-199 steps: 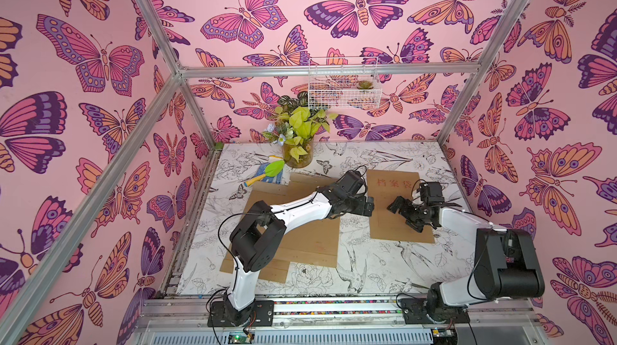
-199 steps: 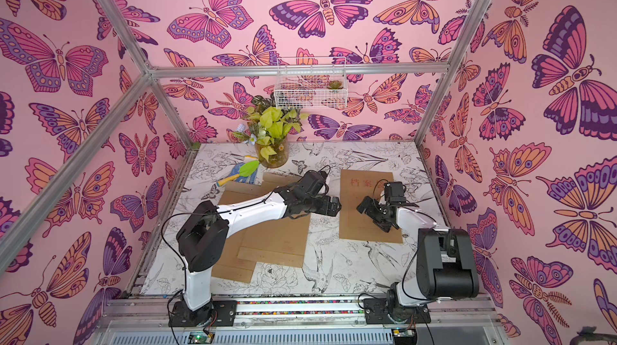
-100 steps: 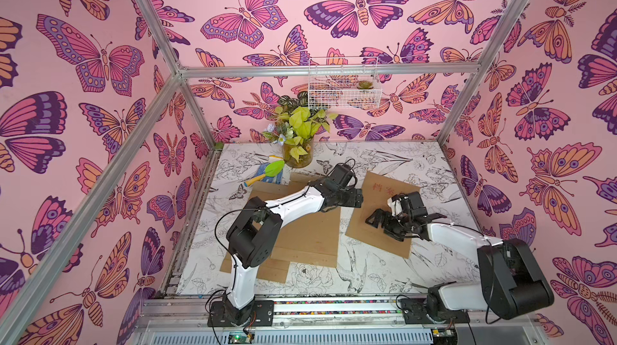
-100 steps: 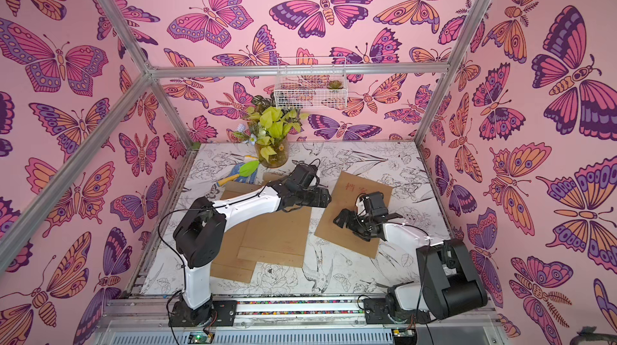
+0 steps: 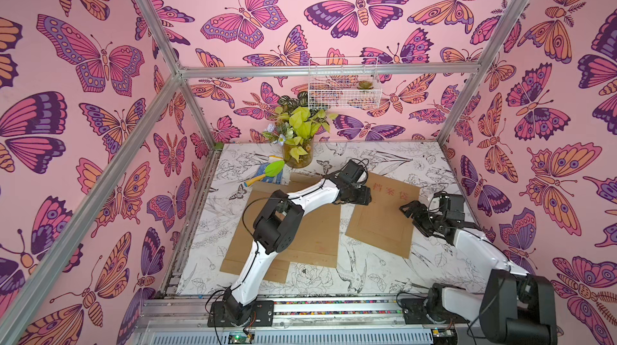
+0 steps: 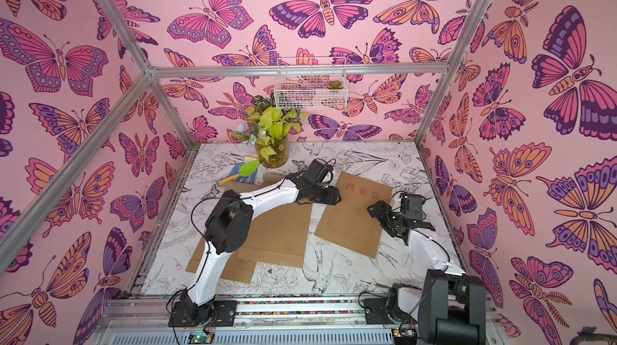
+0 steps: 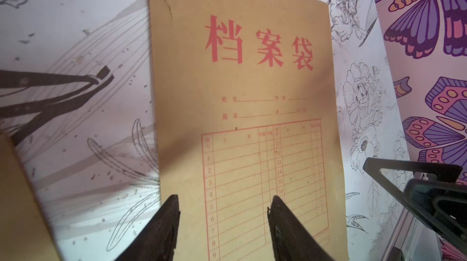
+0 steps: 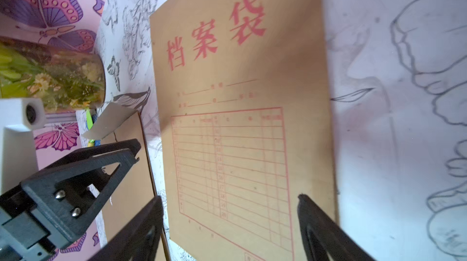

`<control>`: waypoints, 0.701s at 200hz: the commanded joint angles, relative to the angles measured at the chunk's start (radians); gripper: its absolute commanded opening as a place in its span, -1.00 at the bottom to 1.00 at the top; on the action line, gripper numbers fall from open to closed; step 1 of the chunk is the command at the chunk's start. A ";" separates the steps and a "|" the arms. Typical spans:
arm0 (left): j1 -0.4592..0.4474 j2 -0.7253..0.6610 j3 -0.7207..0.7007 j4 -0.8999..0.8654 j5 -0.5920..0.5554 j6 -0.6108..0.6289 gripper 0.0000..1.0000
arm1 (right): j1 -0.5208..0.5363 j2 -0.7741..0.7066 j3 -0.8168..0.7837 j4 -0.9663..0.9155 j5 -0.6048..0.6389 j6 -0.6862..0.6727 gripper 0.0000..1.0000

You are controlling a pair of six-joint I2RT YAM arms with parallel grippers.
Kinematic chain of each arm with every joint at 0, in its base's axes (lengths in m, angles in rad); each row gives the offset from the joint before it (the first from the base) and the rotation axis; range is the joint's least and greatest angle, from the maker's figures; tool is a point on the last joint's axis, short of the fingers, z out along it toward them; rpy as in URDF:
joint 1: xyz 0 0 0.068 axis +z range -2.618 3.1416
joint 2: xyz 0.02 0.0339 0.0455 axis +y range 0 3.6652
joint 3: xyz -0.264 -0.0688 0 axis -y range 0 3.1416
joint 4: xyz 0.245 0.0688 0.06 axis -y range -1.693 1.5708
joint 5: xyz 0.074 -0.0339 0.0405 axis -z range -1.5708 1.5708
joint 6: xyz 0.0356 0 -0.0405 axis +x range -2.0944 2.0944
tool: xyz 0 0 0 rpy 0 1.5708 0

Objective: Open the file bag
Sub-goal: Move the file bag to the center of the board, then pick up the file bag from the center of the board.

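The file bag [image 5: 384, 223] [image 6: 354, 216] is a brown paper envelope with red characters, lying flat and slightly turned on the right half of the table. My left gripper [image 5: 365, 198] [image 6: 335, 199] hovers at its far left edge, beside the red characters. The left wrist view shows that gripper [image 7: 223, 204] open over the bag's printed grid [image 7: 252, 171], with nothing between the fingers. My right gripper [image 5: 414, 218] [image 6: 380, 214] stands at the bag's right edge. It is wide open over the bag [image 8: 240, 133] in the right wrist view [image 8: 230, 201].
A stack of other brown envelopes [image 5: 320, 236] lies to the left, under the left arm. A glass vase of leaves [image 5: 297, 154] and a blue and yellow tool [image 5: 263, 176] stand at the back. A wire basket [image 5: 344, 87] hangs on the back wall.
The bag has turned from square to tilted. The right gripper swung in toward the middle and back to the bag's right edge. Both pairs of jaws have narrowed, the left more.
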 commanded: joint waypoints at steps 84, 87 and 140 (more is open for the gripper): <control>-0.001 0.110 0.081 -0.132 0.042 0.025 0.21 | -0.113 0.177 0.014 0.036 -0.070 0.002 0.65; -0.001 0.109 0.079 -0.133 0.040 0.026 0.21 | -0.112 0.180 0.016 0.036 -0.069 0.001 0.66; -0.002 0.122 0.050 -0.143 0.045 0.026 0.24 | -0.114 0.240 0.018 0.071 -0.128 0.010 0.66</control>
